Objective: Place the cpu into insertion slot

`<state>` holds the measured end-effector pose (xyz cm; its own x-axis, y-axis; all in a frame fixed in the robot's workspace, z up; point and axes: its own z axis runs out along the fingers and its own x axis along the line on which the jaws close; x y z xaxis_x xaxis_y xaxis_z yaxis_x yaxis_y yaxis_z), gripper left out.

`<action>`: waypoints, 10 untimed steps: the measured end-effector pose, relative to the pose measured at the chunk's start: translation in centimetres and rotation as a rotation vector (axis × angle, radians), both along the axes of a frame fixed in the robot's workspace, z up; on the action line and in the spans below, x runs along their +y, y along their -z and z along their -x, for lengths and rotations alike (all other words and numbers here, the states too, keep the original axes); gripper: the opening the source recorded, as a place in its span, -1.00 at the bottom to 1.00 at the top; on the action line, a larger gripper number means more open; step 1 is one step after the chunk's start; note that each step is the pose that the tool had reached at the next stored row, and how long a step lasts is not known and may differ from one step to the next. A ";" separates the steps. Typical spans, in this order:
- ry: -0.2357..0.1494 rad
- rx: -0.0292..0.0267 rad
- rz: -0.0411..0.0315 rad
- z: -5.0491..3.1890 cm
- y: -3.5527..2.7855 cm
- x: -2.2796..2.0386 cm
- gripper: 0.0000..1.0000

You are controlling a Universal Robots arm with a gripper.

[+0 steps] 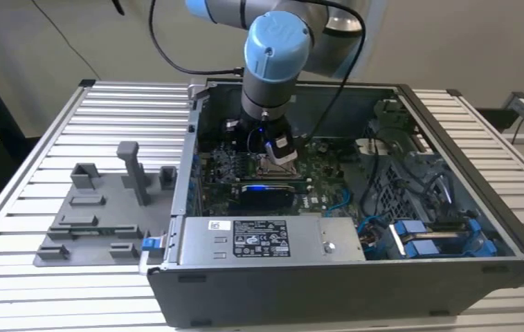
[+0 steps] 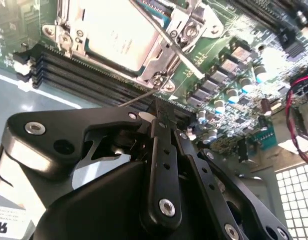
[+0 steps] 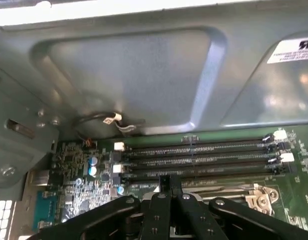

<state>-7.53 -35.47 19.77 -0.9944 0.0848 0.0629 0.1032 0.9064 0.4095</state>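
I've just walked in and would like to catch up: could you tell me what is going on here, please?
A single robot arm is reaching into an open computer case. Its gripper hangs low over the motherboard, just off a corner of the insertion slot, with its fingers closed and nothing visible between them. The cpu lies in the slot, silvery face up inside the shiny metal frame. The thin wire lever crosses one side of the frame.
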 end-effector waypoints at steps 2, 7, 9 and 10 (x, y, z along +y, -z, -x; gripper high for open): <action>0.000 0.0034 0.0209 0.00 0.00 0.00 -0.79; 0.000 -0.0115 0.0200 0.00 0.00 0.00 -0.79; 0.000 -0.0343 0.0169 0.00 -0.01 0.01 -0.79; 0.001 -0.0440 0.0159 0.00 0.00 0.01 -0.79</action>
